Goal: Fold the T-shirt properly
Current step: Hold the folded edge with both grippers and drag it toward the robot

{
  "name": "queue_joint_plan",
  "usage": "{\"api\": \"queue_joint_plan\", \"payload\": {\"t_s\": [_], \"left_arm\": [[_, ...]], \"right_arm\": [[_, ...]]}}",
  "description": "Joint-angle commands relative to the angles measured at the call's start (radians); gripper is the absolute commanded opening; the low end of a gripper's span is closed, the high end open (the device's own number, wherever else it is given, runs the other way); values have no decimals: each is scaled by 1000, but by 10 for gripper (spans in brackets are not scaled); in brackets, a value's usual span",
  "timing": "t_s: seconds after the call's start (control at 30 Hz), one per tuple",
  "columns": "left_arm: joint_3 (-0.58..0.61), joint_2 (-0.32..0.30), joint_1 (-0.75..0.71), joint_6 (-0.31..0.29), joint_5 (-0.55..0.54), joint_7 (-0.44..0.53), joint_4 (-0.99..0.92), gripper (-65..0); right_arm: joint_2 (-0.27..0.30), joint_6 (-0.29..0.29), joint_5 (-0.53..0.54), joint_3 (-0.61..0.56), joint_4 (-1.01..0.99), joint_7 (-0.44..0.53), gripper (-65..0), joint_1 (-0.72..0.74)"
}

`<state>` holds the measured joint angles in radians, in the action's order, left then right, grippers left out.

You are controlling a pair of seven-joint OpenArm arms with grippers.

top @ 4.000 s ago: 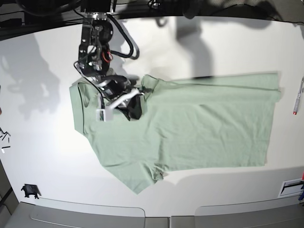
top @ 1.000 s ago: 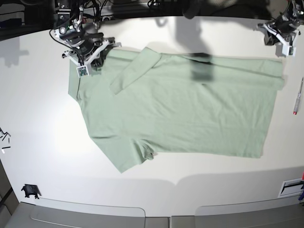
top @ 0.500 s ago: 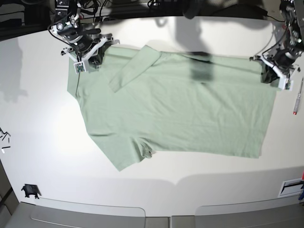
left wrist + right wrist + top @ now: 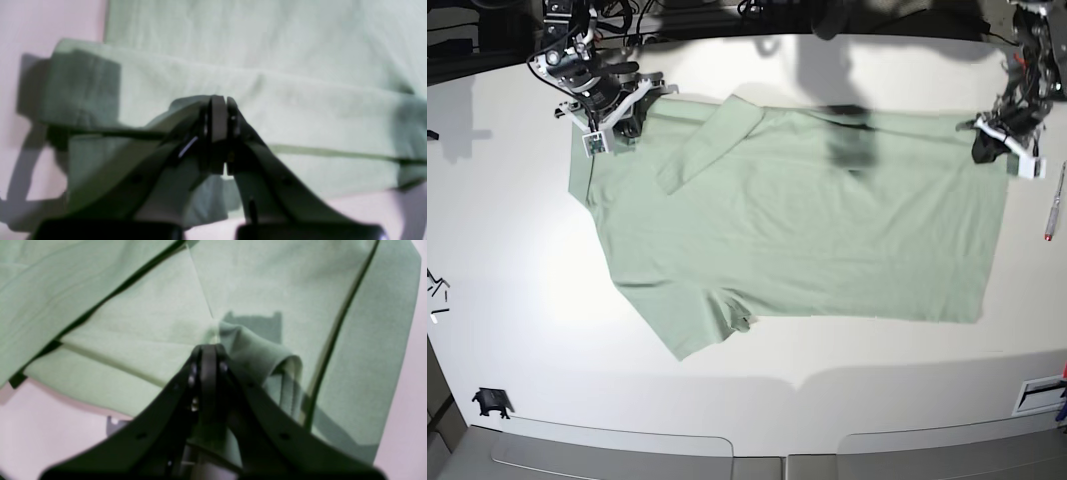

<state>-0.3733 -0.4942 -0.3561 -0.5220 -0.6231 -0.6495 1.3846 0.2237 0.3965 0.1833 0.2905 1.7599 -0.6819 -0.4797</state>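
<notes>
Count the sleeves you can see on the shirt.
2. On the T-shirt, one sleeve lies folded over the chest near the right gripper; the other sleeve sticks out at the near edge.

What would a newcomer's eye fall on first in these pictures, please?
The pale green T-shirt spread across the white table, one sleeve folded over its chest. Then the two grippers pinching its far edge: the right gripper at the shoulder end, the left gripper at the hem corner.
</notes>
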Motion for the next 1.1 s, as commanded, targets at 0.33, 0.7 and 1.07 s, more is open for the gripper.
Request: {"api": "queue_joint_plan", "payload": {"t_s": [0.33,0.7,1.07], "left_arm": [[6,-5,-268,21,124,-113,259,-650],[6,-5,-270,131,257,-57,264,-650],[6,-5,-270,131,256,-56,265,-650]], "right_arm": [[38,-4,-91,5,11,-12,-650,0],[114,-13,-50,5,11,-120,-650,0],[115,-13,37,5,95,-161,-650,0]]}}
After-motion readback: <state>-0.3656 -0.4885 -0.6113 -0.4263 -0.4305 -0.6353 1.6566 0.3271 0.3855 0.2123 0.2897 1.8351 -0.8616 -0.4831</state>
